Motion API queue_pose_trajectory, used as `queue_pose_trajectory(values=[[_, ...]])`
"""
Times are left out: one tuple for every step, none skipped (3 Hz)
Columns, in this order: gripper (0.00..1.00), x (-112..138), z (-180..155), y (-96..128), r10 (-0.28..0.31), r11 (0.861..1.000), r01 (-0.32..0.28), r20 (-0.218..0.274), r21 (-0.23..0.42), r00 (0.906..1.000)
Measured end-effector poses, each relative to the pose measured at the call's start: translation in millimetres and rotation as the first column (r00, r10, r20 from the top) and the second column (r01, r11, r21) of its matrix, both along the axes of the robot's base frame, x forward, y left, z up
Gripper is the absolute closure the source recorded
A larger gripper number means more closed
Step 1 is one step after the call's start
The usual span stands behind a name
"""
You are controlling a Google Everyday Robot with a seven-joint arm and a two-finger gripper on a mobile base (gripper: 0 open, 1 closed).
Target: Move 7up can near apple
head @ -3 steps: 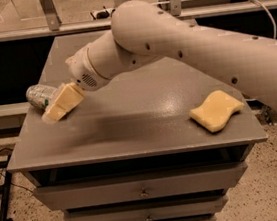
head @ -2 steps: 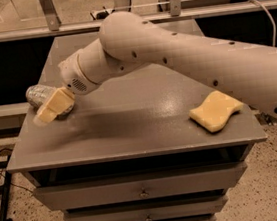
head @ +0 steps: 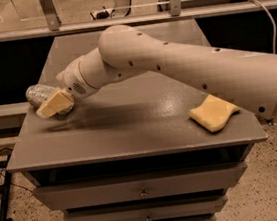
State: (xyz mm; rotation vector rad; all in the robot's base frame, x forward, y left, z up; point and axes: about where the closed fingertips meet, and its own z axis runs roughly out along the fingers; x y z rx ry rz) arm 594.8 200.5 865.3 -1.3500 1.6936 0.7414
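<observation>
The 7up can [head: 36, 93] lies on its side near the left edge of the grey table [head: 131, 133], silvery with a shiny end. My gripper [head: 53, 103] reaches in from the right on the long white arm [head: 173, 68] and is right at the can, covering its near right side. The apple is not in view.
A yellow wavy-edged sponge [head: 213, 112] lies near the table's front right corner. The table stands on a drawer cabinet [head: 143, 192]. A rail and glass panels run behind the table's far edge.
My gripper has moved left and slightly down across the table, staying right at the can. The can and the sponge have stayed where they were.
</observation>
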Motion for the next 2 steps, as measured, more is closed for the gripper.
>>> queue_pose_trajectory(values=[[0.49,4,-5,-9,-0.027,1.0,0.027,-0.001,0.003,0.9996],[0.81,6,6,-34,-0.07,0.998,0.07,0.021,0.011,0.9973]])
